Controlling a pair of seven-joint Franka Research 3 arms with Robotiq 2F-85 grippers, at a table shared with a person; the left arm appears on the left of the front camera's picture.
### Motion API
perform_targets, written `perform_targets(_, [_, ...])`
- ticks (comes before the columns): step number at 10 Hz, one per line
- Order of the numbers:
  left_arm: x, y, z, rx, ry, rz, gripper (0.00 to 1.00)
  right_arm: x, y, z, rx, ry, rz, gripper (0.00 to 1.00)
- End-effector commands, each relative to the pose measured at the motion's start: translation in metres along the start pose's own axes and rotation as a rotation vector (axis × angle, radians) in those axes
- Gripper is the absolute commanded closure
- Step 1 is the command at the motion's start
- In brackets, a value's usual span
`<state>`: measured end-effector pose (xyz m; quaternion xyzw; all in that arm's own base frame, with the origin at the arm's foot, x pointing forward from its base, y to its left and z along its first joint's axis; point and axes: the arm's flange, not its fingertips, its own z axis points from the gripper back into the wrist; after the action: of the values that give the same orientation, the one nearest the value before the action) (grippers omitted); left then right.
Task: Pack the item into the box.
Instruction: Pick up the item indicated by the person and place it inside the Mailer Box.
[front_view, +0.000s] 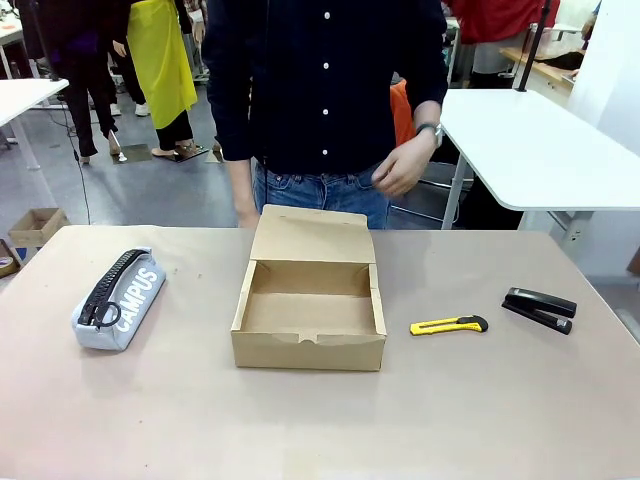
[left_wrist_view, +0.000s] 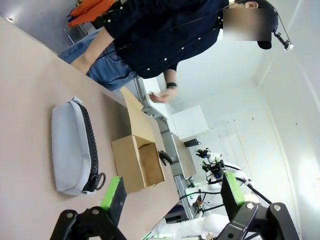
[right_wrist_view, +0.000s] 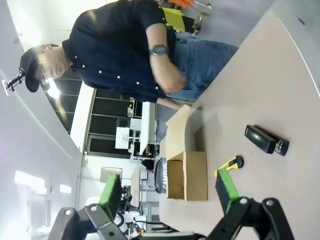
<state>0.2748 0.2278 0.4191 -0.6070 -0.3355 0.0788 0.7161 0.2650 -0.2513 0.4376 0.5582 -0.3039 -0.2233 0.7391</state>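
The item, a small glossy black stapler (front_view: 540, 308), lies on the table at the right, apart from everything else. The box (front_view: 308, 350) sits mid-table, brown cardboard, its flap lid standing open toward the person and its inside bare. In the right wrist view my right gripper (right_wrist_view: 169, 192) is open with nothing between its green pads, well above the table, and the stapler (right_wrist_view: 266, 140) and the box (right_wrist_view: 196, 175) lie beyond it. My left gripper (left_wrist_view: 172, 195) is open too and holds nothing, with the box (left_wrist_view: 125, 160) in front of it.
A yellow-and-black utility knife (front_view: 448, 325) lies between box and stapler. A grey "CAMPUS" zip pouch (front_view: 120, 298) rests at the left. A person stands at the far edge behind the box, one hand (front_view: 405, 165) raised at waist height. White tables stand behind.
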Motion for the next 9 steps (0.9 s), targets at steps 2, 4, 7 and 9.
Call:
perform_targets(2, [0.0009, -0.0022, -0.0036, -0.013, -0.010, -0.029, 0.00, 0.0015, 0.0020, 0.0020, 0.012, -0.012, 0.017, 0.00])
perform_targets(4, [0.0009, -0.0022, -0.0036, -0.013, -0.010, -0.029, 0.00, 0.0015, 0.0020, 0.0020, 0.012, -0.012, 0.017, 0.00])
perform_targets(7, [0.0009, -0.0022, -0.0036, -0.013, -0.010, -0.029, 0.00, 0.0015, 0.0020, 0.0020, 0.012, -0.012, 0.017, 0.00])
perform_targets(9, [0.0009, -0.0022, -0.0036, -0.013, -0.010, -0.029, 0.00, 0.0015, 0.0020, 0.0020, 0.012, -0.012, 0.017, 0.00])
